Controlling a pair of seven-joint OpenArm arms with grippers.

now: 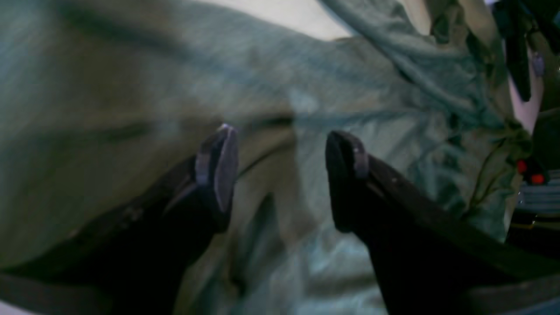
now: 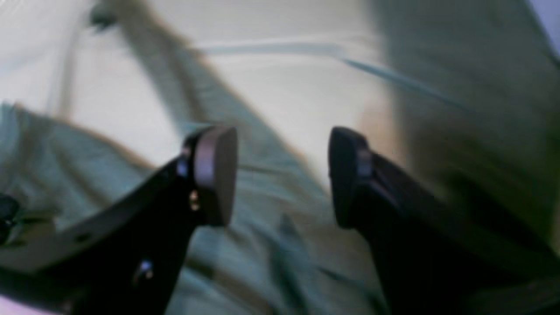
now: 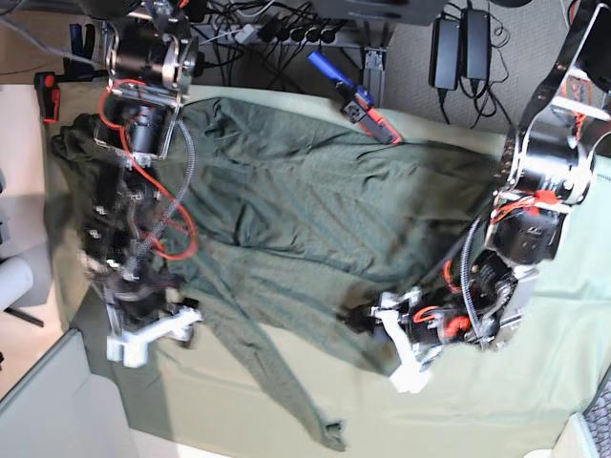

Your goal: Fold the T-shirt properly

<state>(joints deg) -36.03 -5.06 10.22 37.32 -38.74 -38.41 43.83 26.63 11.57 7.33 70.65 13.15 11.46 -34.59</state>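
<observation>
The desk under its pale cloth carries the T-shirt, spread wrinkled across the middle. The left hand hovers agape at its edge; the right hand, also agape, holds nothing.

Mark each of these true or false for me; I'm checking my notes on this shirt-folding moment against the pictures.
1. The T-shirt lies folded into a neat square. False: it is spread out and wrinkled over the table cloth.
2. The left gripper stands open with nothing between its jaws. True.
3. The right gripper is clamped shut on a sleeve. False: its jaws stand apart and hold nothing.
4. In the base view, both arms reach over the shirt from opposite sides. True.
5. A blue-handled clamp sits at the cloth's far edge. True.
</observation>
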